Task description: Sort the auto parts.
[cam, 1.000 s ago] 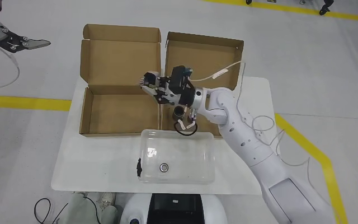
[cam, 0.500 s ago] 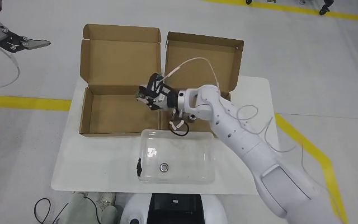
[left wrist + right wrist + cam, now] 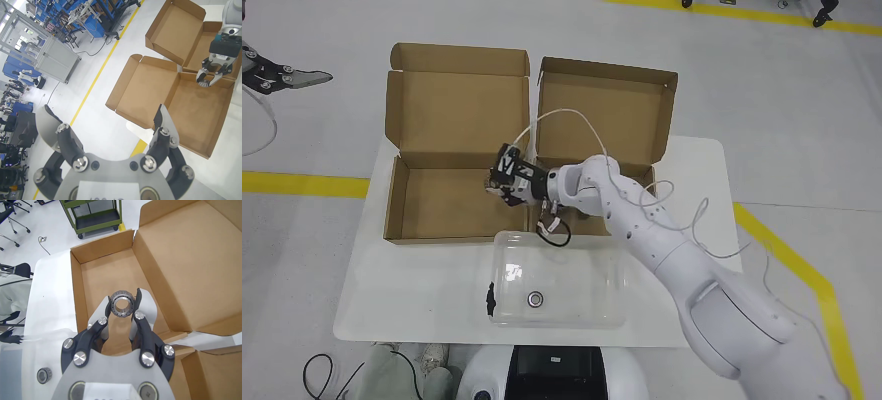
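Note:
My right gripper (image 3: 122, 300) is shut on a steel roller bearing (image 3: 122, 306), held above the floor of the left cardboard box (image 3: 105, 275). From above, that gripper (image 3: 500, 180) hangs over the box's right half (image 3: 442, 205), near the wall shared with the right cardboard box (image 3: 602, 120). The left wrist view shows the same bearing (image 3: 203, 82) between the right gripper's fingers. A second bearing (image 3: 536, 298) lies in the clear plastic bin (image 3: 612, 300) at the table's front. My left gripper (image 3: 104, 111) is open, holds nothing, and sits off the table's far left (image 3: 287, 75).
Both boxes stand open with their lids folded back and the left box's floor is bare. A small black part (image 3: 490, 298) sits at the bin's left wall. The white table (image 3: 692, 200) has bare room on its right side. A cable loops from the right arm over the right box.
My right gripper has carried the bearing from the boxes' shared wall leftward and toward the front, lower over the left box floor. The left gripper has stayed put.

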